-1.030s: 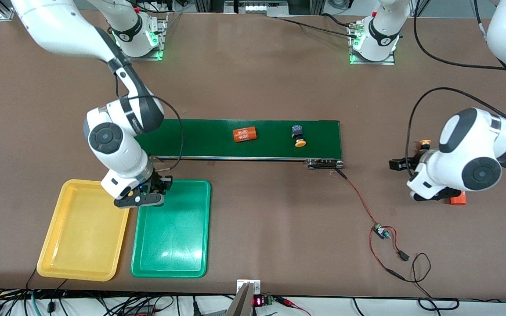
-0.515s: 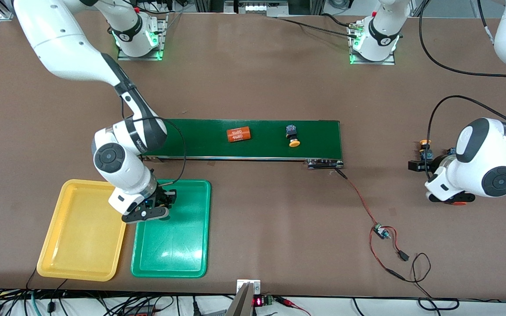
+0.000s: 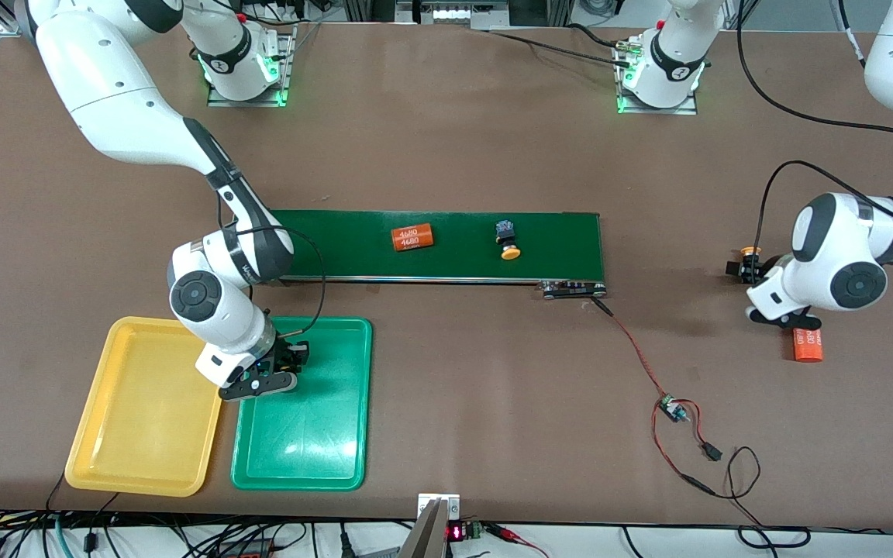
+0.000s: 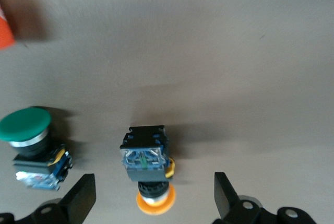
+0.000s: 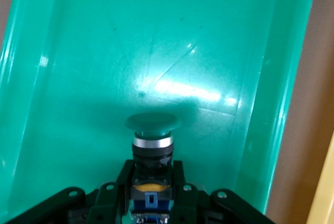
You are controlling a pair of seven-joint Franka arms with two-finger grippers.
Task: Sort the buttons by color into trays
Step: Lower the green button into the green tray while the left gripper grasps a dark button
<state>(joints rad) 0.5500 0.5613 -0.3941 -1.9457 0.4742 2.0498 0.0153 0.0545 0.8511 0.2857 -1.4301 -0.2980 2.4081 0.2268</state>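
Over the green tray (image 5: 62, 51), right fingers (image 5: 112, 192) clamp a green button (image 5: 152, 130)

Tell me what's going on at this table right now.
Two robot arms are sorting push buttons by cap color into trays. The right gripper is shut on a green-capped button and holds it over the green tray; the yellow tray sits beside it. The left gripper hangs open over a yellow-capped button on the table at its own end, with another green-capped button beside that one. A third, yellow-capped button and an orange cylinder lie on the conveyor belt.
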